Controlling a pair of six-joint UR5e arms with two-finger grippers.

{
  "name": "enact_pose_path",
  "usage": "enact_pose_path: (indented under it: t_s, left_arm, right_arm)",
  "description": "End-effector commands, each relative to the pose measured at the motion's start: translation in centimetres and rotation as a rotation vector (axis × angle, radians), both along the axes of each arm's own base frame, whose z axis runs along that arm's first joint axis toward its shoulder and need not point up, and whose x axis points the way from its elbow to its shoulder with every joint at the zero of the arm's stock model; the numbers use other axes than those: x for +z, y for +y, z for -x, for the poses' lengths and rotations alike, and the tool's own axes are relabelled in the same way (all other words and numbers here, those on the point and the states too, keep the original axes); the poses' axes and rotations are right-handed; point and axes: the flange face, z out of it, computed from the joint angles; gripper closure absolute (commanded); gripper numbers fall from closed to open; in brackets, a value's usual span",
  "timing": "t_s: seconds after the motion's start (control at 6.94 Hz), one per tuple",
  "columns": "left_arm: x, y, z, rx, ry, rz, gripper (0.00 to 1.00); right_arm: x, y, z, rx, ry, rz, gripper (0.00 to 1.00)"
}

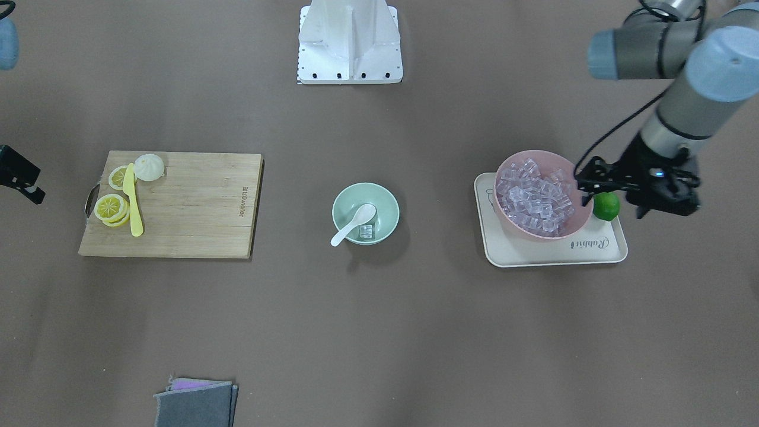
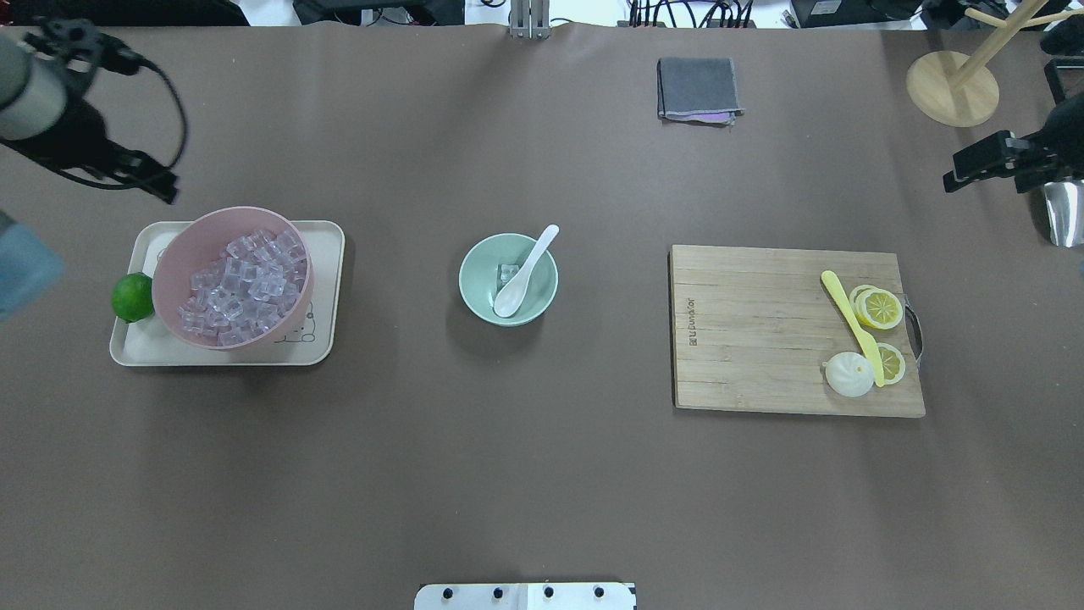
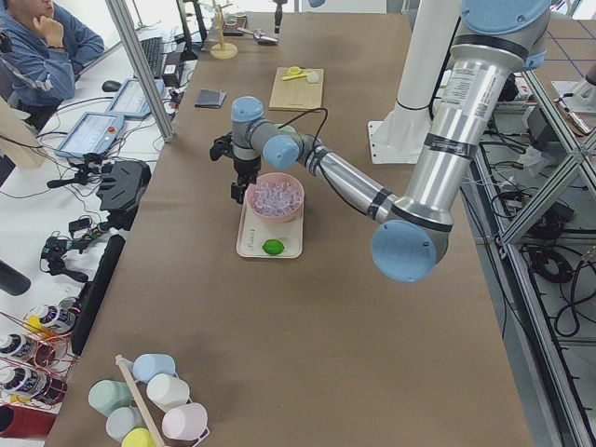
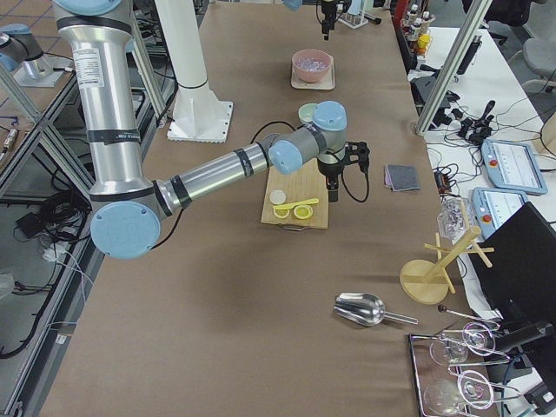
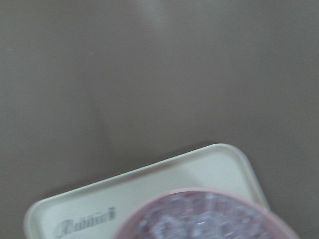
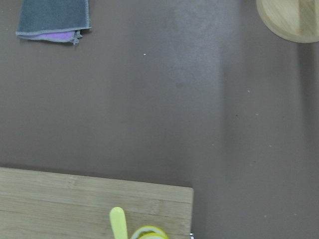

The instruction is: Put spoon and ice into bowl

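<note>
Left gripper (image 1: 587, 182) near pink bowl (image 1: 522, 163), right gripper (image 1: 32, 191) aside; both wide open, seemingly empty.

Long table (image 2: 542, 474) covered in plain brown matting, evenly lit, shadows soft. White side bench (image 3: 33, 209) runs along the operators' edge, heavily cluttered. Aluminium frame post (image 3: 140, 70) stands between them. Pale tiled floor (image 4: 35, 339) on the opposite side.

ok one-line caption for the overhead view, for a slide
White spoon and an ice cube in the mint bowl, between the pink bowl of ice and the cutting board.
</note>
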Motion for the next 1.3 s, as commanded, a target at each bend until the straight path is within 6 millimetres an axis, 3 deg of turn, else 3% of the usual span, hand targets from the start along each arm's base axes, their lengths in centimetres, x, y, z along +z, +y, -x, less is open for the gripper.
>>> enact_pose_path:
  t_s: [0.0, 0.29, 0.43, 0.72, 0.86, 1.01, 1.15]
  left_arm:
    - [10.6, 2.9, 12.3, 0.049, 0.02, 0.037, 0.02]
    - [15.2, 5.4, 17.0, -0.028, 0.007, 0.121, 0.02]
    - [17.1, 6.9, 17.4, -0.032, -0.001, 0.16, 0.02]
    - [17.6, 7.0, 17.4, -0.042, -0.002, 0.181, 0.02]
    - [20.1, 7.1, 18.7, -0.069, -0.007, 0.234, 0.02]
    - [21.0, 7.1, 20.1, -0.097, -0.006, 0.25, 0.02]
    - [21.6, 7.2, 20.2, -0.099, -0.007, 0.259, 0.02]
  right_arm:
    - [5.5, -0.5, -5.8, -0.049, 0.016, -0.032, 0.0]
    - [11.5, -1.5, -11.0, -0.099, 0.028, -0.06, 0.0]
    - [13.1, -1.4, -12.3, -0.114, 0.018, -0.064, 0.0]
    - [13.6, -1.3, -12.3, -0.117, 0.008, -0.055, 0.0]
    - [13.7, -1.3, -12.3, -0.117, 0.008, -0.052, 0.0]
    - [13.5, -1.6, -12.3, -0.117, 0.008, -0.055, 0.0]
    - [14.1, -1.6, -12.3, -0.118, 0.007, -0.047, 0.0]
